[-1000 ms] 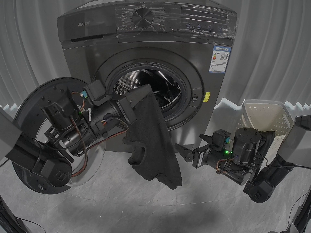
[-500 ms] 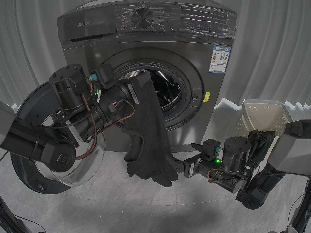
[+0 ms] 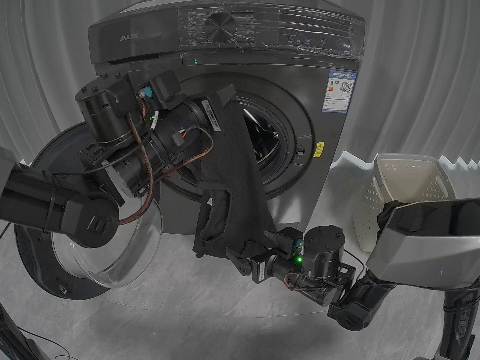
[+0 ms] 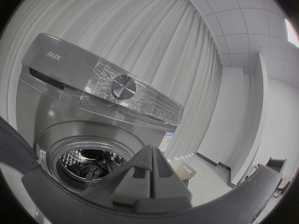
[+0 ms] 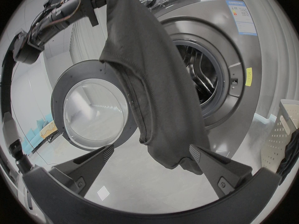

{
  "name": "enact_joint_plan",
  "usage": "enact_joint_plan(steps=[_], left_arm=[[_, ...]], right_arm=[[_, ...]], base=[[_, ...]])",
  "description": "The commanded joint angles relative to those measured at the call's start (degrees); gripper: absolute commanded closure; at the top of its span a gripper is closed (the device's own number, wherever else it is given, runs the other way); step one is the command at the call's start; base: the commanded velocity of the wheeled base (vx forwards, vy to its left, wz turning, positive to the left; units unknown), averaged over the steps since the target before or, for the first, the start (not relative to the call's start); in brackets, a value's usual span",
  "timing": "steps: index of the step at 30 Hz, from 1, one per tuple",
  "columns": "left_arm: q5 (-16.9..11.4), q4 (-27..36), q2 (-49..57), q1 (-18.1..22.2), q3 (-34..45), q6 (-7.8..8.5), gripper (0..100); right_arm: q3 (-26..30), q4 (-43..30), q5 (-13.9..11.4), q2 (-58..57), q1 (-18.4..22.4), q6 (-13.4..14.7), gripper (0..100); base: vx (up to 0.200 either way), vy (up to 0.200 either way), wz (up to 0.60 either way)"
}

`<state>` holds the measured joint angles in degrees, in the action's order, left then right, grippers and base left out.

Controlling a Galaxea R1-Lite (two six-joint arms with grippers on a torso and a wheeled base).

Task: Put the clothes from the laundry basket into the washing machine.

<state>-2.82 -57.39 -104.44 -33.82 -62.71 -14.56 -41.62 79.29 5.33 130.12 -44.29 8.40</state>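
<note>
The right gripper (image 3: 252, 250) sits low above the grey tiled floor (image 3: 200, 316), in front of the machine. Its jaws stand spread apart and clamp nothing. In the right wrist view, the lower hem of the dark grey fabric garment (image 5: 149, 87) hangs between the two fingers of the right gripper (image 5: 151, 153) and touches the pad of one finger (image 5: 196, 153).

The garment (image 3: 235, 176) hangs full length from the left gripper (image 3: 227, 93), which is raised in front of the upper edge of the drum opening. The jaws of the left gripper (image 4: 152, 151) are pressed together on the top edge of the garment.

The round glass-centred door (image 3: 107, 256) stands swung open on the robot's left. Behind it is the dark grey front-loading washing machine (image 3: 300, 91). Its steel drum (image 4: 70, 159) contains dark clothes (image 4: 88, 168).

The white perforated plastic laundry basket (image 3: 415, 176) stands on the floor just beside the machine, on the robot's right. A dark cloth (image 5: 291, 153) lies over its rim.
</note>
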Motion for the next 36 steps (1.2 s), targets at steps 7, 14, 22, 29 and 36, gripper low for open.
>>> enact_joint_plan(steps=[7,14,22,29,36], left_arm=[[0.9,0.3,-0.4,-0.7,-2.2,-0.03,100],[1.1,0.4,-0.7,-0.8,-2.9,-0.21,100],[1.1,0.4,-0.8,-1.0,-2.9,-0.21,100],[1.3,0.4,-0.8,-1.0,-2.9,-0.39,100],[1.8,0.4,-0.9,-1.0,-3.1,-0.56,100]], right_arm=[[-9.6,1.0,-0.4,9.6,-0.4,0.0,0],[-15.2,-2.1,-0.8,12.6,0.5,0.0,0],[-18.9,-5.5,-2.6,15.7,0.9,0.3,0],[-24.0,-6.1,-2.6,19.5,1.9,0.0,0],[-27.3,-7.5,-2.3,20.3,2.2,0.0,0]], base=[[0.000,0.000,0.00],[0.000,0.000,0.00],[0.000,0.000,0.00],[0.000,0.000,0.00],[0.000,0.000,0.00]])
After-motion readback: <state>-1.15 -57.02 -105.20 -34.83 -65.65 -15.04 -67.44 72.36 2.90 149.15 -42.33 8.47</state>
